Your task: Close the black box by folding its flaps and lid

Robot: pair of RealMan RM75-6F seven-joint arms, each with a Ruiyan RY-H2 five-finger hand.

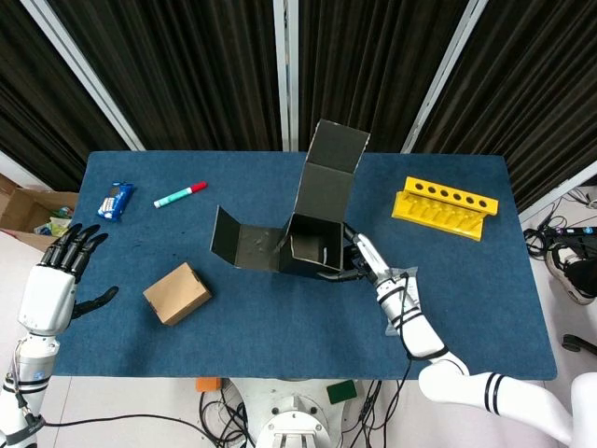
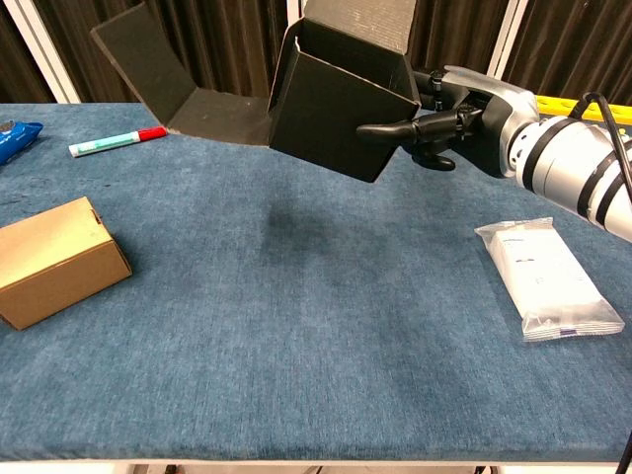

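The black box (image 1: 303,245) (image 2: 341,109) is at the middle of the blue table, tilted and lifted clear of the cloth, with a shadow under it in the chest view. Its lid (image 1: 331,168) stands up at the back and a long side flap (image 1: 238,241) (image 2: 168,84) is spread out to the left. My right hand (image 1: 373,266) (image 2: 444,123) grips the box's right side, thumb across the front wall. My left hand (image 1: 61,271) hovers at the table's left edge, fingers spread, holding nothing; only the head view shows it.
A brown cardboard box (image 1: 177,293) (image 2: 54,259) sits front left. A red-capped marker (image 1: 180,194) (image 2: 117,141) and a blue packet (image 1: 116,200) lie back left. A yellow rack (image 1: 445,207) stands back right. A white wipes packet (image 2: 546,278) lies below my right forearm.
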